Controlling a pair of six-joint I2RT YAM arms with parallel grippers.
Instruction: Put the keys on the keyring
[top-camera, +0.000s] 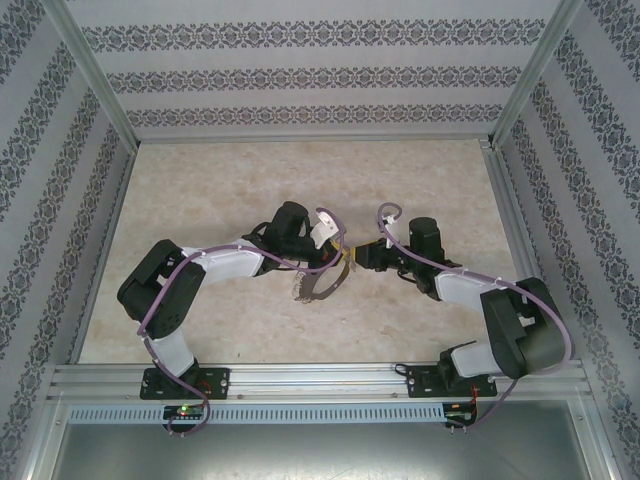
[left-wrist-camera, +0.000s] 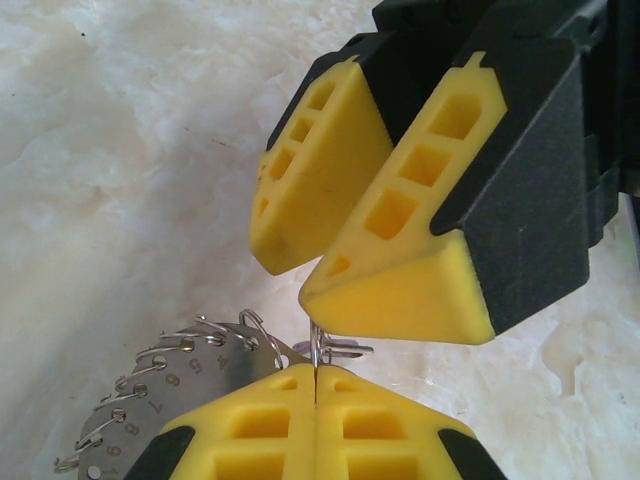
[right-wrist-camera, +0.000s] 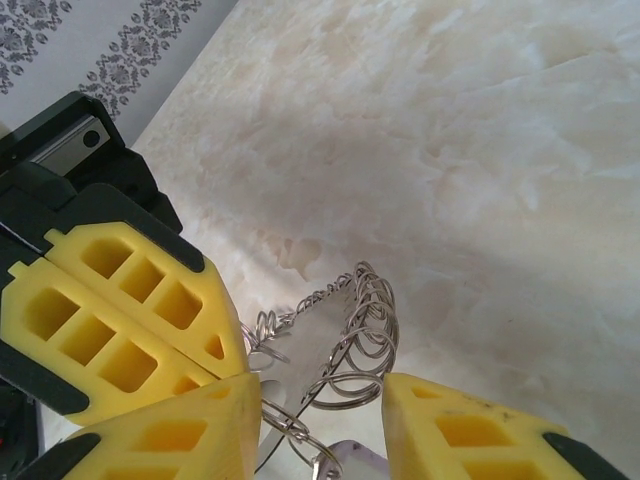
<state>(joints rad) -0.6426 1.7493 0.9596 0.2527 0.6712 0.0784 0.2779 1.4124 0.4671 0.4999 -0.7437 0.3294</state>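
The keyring (top-camera: 318, 286) is a thin grey hoop hanging between the two arms above mid-table. In the left wrist view its numbered plate (left-wrist-camera: 185, 385) is fringed with silvery loops. My left gripper (left-wrist-camera: 316, 378) is shut, pinching one thin wire loop (left-wrist-camera: 316, 348) at the rim. A small silvery-lilac piece (left-wrist-camera: 350, 350) sits just behind that loop; I cannot tell whether it is one of the keys. My right gripper (right-wrist-camera: 320, 392) is open, its jaws near the loop at my left fingertips. Its fingers (left-wrist-camera: 400, 230) are close beside my left fingertips.
The pale marble-patterned tabletop (top-camera: 200, 190) is walled by patterned panels. A metal rail (top-camera: 320, 378) runs along the near edge by the arm bases. The two grippers (top-camera: 343, 256) (top-camera: 362, 256) nearly touch at the centre.
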